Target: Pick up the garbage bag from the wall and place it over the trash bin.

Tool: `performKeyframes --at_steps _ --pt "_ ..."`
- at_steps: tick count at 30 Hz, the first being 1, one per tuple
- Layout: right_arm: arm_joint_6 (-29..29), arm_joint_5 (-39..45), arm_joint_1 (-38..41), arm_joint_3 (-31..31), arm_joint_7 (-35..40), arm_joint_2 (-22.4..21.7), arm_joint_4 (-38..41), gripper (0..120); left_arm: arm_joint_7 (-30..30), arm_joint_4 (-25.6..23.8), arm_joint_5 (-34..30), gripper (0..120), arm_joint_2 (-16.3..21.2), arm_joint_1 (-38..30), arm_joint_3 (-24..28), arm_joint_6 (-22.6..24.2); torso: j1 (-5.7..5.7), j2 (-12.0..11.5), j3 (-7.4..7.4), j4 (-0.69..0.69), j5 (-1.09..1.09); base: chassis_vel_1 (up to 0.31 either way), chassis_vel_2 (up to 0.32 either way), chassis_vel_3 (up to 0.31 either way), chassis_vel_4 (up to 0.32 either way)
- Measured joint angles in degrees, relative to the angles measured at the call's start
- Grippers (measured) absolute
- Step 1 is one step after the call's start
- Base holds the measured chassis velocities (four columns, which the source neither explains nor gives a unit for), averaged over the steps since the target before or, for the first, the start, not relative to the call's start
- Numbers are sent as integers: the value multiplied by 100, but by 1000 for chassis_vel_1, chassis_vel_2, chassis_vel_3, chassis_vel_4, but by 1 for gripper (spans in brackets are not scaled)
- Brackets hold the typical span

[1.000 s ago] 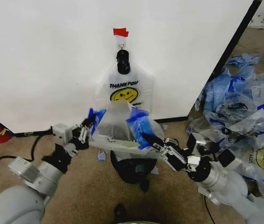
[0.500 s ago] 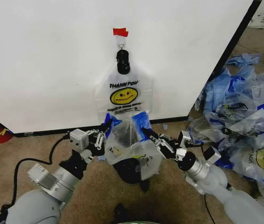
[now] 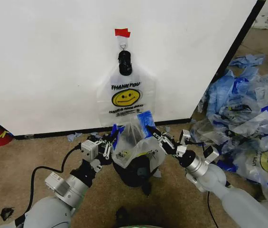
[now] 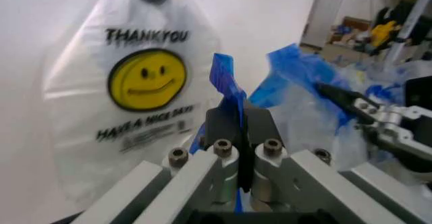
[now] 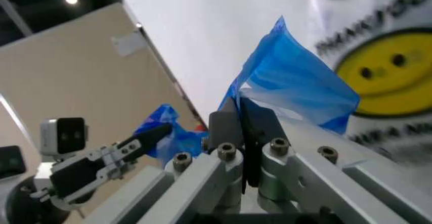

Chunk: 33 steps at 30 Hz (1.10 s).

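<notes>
i have both arms low at the bin (image 3: 134,171), which stands on the carpet near the wall (image 3: 43,61). the left gripper (image 3: 109,144) is clenched on one blue handle (image 4: 228,90) of the bag (image 3: 133,145). the right gripper (image 3: 155,135) is clenched on the other blue handle (image 5: 290,90). between them the bag hangs mouth-up, draped over the top of the bin, its plastic bunched at the rim. a second bag (image 3: 125,97) with the smiley face hangs flat on the wall from a hook under red tape (image 3: 122,33), just beyond. the step, as i judge it, is placing the bag over the bin. next i would need to lower both handles evenly past the rim and spread them apart, so the thin plastic seats all round before i let go.
</notes>
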Motion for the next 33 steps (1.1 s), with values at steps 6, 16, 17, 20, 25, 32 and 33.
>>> performKeyframes --at_steps 6,16,17,20,25,32,33 --pt "137 -51 -555 207 162 -289 169 0 -104 130 264 0 -21 230 7 -87 0 0 -1 -1 0 0 0 0 0" --pt "92 -160 -1344 698 -359 -494 251 0 -202 403 564 0 -163 275 354 -139 0 0 -1 0 -1 0 0 0 0" --pt "93 -167 -1368 711 -364 -494 247 0 -202 418 571 0 -165 272 366 -139 0 0 -1 0 -1 0 0 0 0" --pt "122 -232 -1502 772 -350 -485 223 0 -227 495 634 0 -170 238 432 -140 0 0 -1 0 0 0 0 0 0" --pt "205 -518 -1765 906 -342 -464 189 0 -298 656 771 0 -197 147 574 -130 0 0 -1 -1 0 0 0 0 0" --pt "368 -830 -2329 1314 -293 -490 336 0 -363 804 986 0 -245 207 724 -149 0 0 -1 -1 -1 0 0 0 0" --pt "368 -830 -2329 1314 -293 -490 336 0 -363 804 986 0 -245 207 724 -149 0 0 -1 -1 -1 0 0 0 0"
